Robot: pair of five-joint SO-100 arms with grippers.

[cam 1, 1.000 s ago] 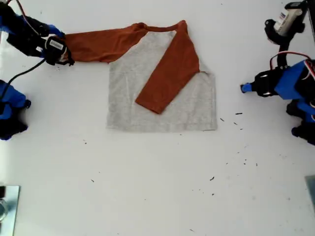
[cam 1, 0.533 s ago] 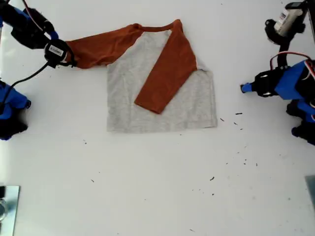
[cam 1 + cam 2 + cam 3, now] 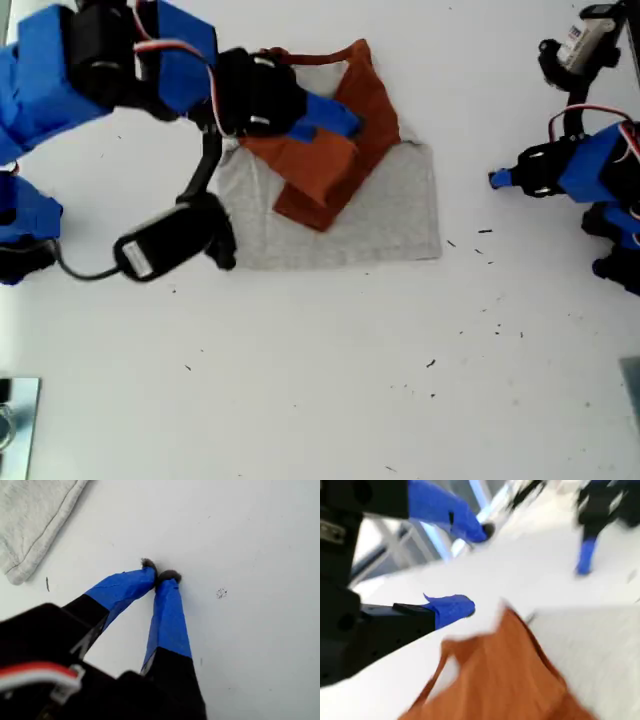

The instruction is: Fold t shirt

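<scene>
The t shirt (image 3: pixel 400 210) lies flat on the white table, its grey body showing toward the exterior view's right. Both rust-orange sleeves are folded in over the body, one sleeve (image 3: pixel 372 100) running diagonally and the other sleeve (image 3: pixel 300 160) bunched across it. My second gripper (image 3: pixel 345 125) hovers above that bunched sleeve (image 3: pixel 510 680), open (image 3: pixel 476 567), with the cloth below its fingers and not between them. My first gripper (image 3: pixel 495 180) rests at the exterior view's right, shut (image 3: pixel 161 572) on nothing, tips on the bare table near a grey shirt corner (image 3: pixel 35 520).
The second arm's camera and cable (image 3: pixel 165 245) hang over the shirt's edge at the exterior view's left. A white bottle-like object (image 3: pixel 585 40) sits at the exterior view's upper right, a metal piece (image 3: pixel 15 420) at its lower left. Dark specks (image 3: pixel 480 240) dot the table.
The second arm swung in from the exterior view's left, carrying the outstretched sleeve across the body, and its jaws now stand open. The first arm stayed still.
</scene>
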